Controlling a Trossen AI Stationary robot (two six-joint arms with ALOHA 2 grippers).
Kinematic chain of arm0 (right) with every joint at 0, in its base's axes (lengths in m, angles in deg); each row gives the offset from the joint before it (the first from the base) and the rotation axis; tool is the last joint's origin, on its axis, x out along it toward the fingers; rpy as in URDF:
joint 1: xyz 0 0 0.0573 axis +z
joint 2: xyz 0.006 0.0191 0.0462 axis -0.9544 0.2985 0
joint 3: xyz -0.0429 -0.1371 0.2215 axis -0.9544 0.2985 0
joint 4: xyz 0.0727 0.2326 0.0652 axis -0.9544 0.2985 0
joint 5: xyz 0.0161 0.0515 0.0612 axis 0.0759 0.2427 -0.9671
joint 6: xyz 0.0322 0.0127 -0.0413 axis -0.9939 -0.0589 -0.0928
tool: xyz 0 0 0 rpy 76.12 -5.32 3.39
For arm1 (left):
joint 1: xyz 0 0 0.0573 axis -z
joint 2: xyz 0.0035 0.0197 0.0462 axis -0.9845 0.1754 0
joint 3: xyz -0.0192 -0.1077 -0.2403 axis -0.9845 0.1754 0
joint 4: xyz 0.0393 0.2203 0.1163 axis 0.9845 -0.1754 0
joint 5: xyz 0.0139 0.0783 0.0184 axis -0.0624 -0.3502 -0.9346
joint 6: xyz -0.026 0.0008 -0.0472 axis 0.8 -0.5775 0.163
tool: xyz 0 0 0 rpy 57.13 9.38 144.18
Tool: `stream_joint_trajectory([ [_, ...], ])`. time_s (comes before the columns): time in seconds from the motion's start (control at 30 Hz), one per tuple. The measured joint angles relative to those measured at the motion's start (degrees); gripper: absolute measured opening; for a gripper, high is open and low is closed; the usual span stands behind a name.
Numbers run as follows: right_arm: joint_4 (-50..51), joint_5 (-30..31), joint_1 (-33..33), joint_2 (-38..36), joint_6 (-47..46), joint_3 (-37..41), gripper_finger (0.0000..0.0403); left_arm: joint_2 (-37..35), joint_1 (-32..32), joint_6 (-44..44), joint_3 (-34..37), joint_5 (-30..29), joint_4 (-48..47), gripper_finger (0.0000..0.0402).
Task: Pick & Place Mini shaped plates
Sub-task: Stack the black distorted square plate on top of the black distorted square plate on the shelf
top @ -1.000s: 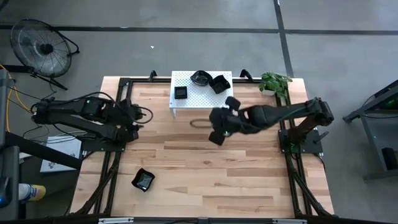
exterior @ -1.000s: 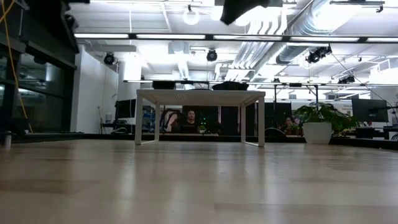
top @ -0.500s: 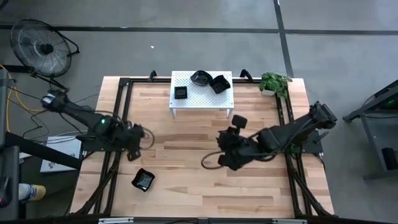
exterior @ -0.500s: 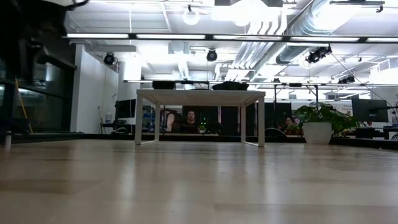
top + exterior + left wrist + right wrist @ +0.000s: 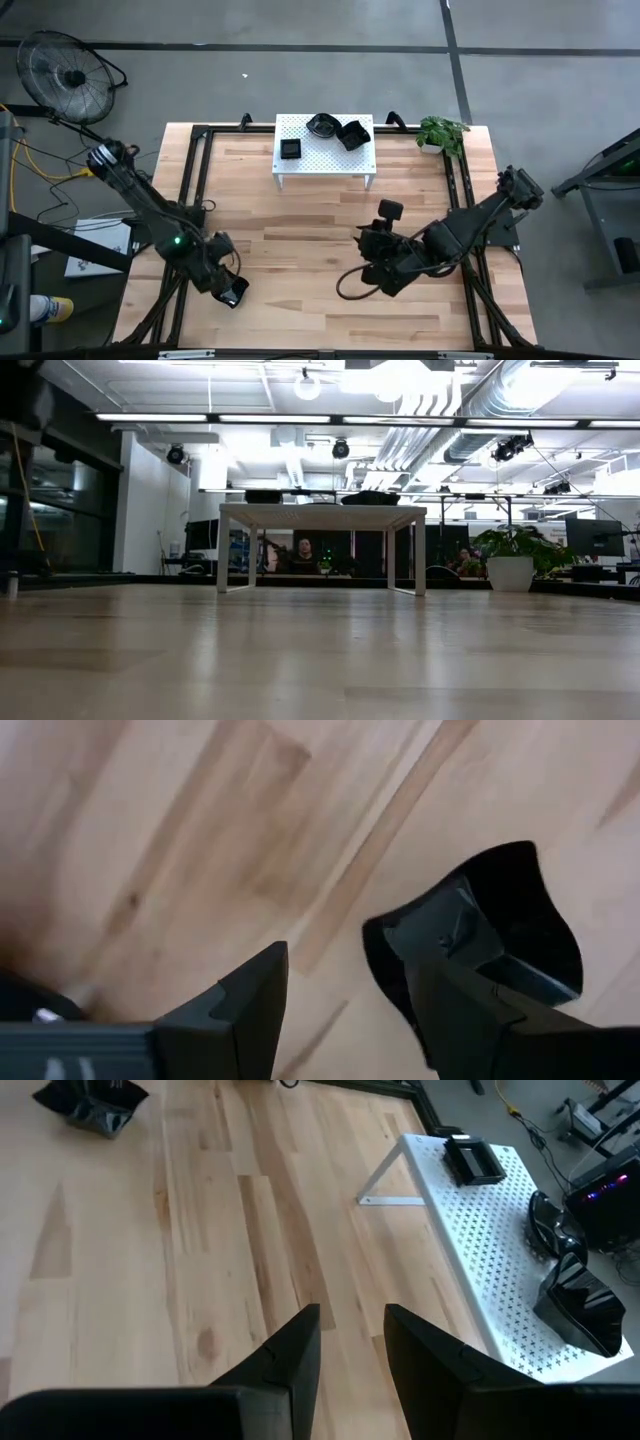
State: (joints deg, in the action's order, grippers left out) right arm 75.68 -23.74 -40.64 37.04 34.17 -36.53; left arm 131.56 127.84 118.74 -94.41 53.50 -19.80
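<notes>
Black mini plate [image 5: 232, 291] upright on table [image 5: 300, 250], left claw [image 5: 222, 280] open above it

Glossy black mini plates [image 5: 232, 290] sit on pale striped wood table [image 5: 300, 250] and white perforated stand [image 5: 325, 152]

I see the bench [image 5: 330, 270] as a light wooden plank top bordered by a dark metal frame on its left, right and far sides. A white perforated stand [image 5: 325, 150] sits on four legs at the far centre of the bench; in the low view I see its legs planted on the wood and open space beneath it. A potted plant [image 5: 440, 132] sits at the far right corner, well apart from the stand. One black plate [image 5: 232, 290] lies directly on the planks near the front left. In the right wrist view I see the same plate far across the boards.
</notes>
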Motion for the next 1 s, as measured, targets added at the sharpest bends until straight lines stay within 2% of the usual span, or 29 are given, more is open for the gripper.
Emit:
stream_joint_trajectory([
  [0.17,0.71,0.0,0.71,0.0,0.51,0.0,0.0108,5.59,3.53,10.93,0.0,0.51,2.77,0.0198],
  [0.27,1.03,-0.18,0.83,0.0,1.27,0.0,0.0108,8.01,4.42,14.49,0.02,2.18,5.11,0.0198],
  [0.87,1.26,-0.07,0.71,0.0,4.27,0.0,0.0108,11.99,4.22,16.05,0.02,4.01,10.39,0.0198],
  [1.0,1.23,-0.03,0.71,0.0,4.27,0.0,0.0108,13.14,4.22,16.19,0.02,5.94,10.71,0.0198],
])
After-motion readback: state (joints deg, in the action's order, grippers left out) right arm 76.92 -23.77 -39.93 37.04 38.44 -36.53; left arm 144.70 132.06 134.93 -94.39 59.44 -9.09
